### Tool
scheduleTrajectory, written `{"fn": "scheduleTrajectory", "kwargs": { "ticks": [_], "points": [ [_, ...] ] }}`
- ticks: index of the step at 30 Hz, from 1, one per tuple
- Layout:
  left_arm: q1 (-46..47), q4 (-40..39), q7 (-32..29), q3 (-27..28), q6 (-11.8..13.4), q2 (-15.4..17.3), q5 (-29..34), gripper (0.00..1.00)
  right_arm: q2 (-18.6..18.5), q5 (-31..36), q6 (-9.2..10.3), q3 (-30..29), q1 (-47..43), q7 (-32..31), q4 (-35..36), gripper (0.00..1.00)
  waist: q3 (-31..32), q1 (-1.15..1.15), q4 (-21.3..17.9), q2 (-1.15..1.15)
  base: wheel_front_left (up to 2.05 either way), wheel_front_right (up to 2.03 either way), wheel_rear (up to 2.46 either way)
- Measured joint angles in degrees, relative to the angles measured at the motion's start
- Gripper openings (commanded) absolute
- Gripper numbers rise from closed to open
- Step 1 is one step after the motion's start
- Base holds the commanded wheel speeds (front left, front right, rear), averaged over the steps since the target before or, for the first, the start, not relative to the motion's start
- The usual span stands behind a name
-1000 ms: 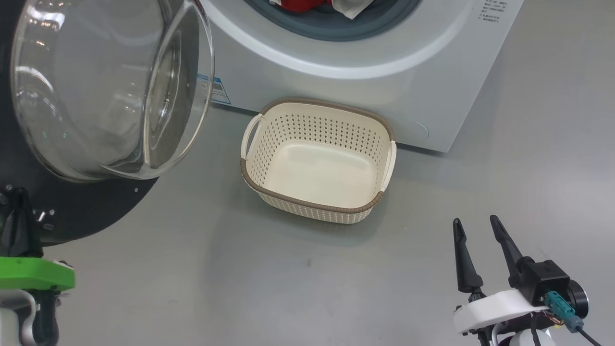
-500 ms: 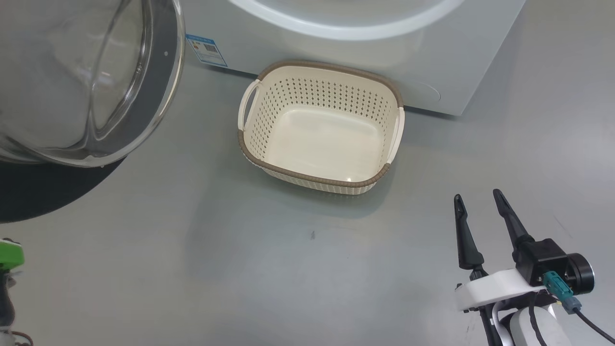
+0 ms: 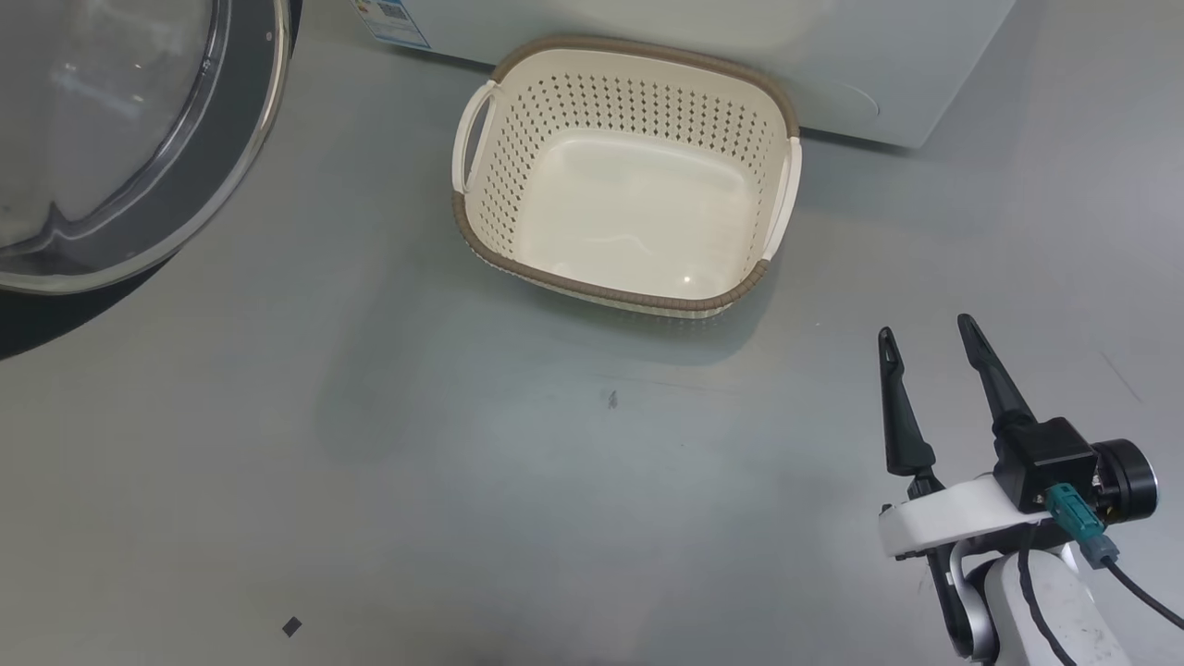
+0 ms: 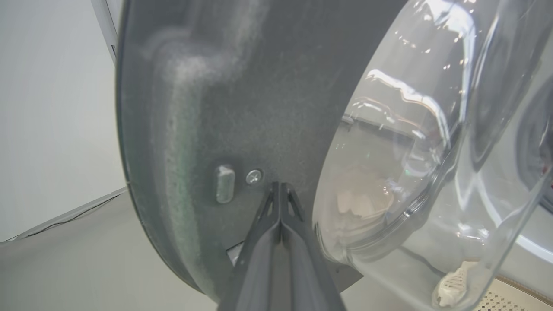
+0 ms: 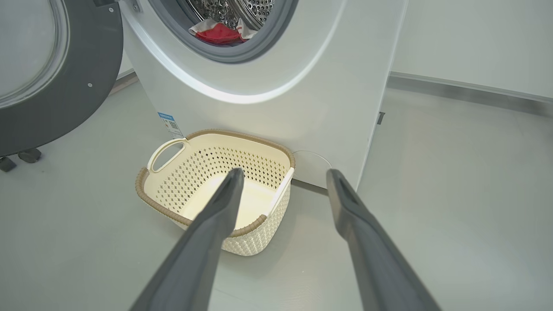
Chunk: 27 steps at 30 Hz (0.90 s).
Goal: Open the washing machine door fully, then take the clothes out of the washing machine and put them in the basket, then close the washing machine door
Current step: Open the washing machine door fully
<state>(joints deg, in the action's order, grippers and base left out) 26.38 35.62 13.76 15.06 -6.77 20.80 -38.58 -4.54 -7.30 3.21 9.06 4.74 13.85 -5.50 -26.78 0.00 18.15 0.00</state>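
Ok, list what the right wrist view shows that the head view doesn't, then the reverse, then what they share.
Right wrist view: the drum with red and white clothes at its mouth, the grey seal, and the wall behind.
Head view: the white mount and cable behind the right gripper, and a small black mark on the floor.
Shared: the empty basket before the washing machine, the open door, the blue sticker, the right gripper, open.

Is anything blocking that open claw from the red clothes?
Nothing visible does. The washing machine door is swung aside, the clothes lie exposed in the drum mouth, and the basket before the right gripper sits low on the floor.
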Motion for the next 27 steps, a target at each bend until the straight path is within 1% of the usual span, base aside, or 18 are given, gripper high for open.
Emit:
{"fn": "scheduleTrajectory", "kwargs": {
  "ticks": [4, 7, 9, 15, 19, 27],
  "points": [
    [2.0, 2.5, 0.0, -0.1, -0.1, 1.7, 0.0, 0.0, 0.0, 0.4, 0.04, 0.3, 1.0, 0.0, 0.0, 1.0, -1.6, 0.0, 0.1, 0.0, 0.0, 0.0, 0.0],
    [2.7, 3.3, 0.3, -0.3, -0.1, 2.1, 0.0, 0.0, -0.1, 0.6, 0.07, 0.3, 1.3, -0.2, -0.1, 1.0, -2.1, 0.0, 0.1, 0.0, 0.0, 0.0, 0.0],
    [3.5, 4.2, 0.4, -0.6, -0.1, 2.1, 0.0, 0.0, -0.1, 0.6, 0.47, 0.3, 1.3, -0.2, -0.4, 1.0, -2.4, 0.0, 0.1, 0.0, 0.0, 0.0, 0.0],
    [4.6, 6.4, 0.5, -1.9, -0.2, 1.8, 0.1, 0.0, -0.1, 0.7, 0.47, 0.5, 1.8, -0.2, -1.4, 1.0, -2.2, 0.0, 0.1, 0.0, 0.0, 0.0, 0.0],
    [4.8, 7.8, 0.5, -2.5, -0.2, 1.1, 0.2, 0.0, -0.1, 0.6, 0.47, 0.5, 2.0, -0.2, -2.3, 1.0, -1.4, 0.0, 0.0, 0.0, 0.0, 0.0, 0.0],
    [4.8, 8.9, 0.7, -4.5, -0.2, 1.1, 1.1, 0.0, 0.0, 0.3, 0.43, 0.5, 2.0, -0.2, -4.0, 1.0, 1.0, 0.0, -0.2, 0.0, 0.0, 0.0, 0.0]
  ]
}}
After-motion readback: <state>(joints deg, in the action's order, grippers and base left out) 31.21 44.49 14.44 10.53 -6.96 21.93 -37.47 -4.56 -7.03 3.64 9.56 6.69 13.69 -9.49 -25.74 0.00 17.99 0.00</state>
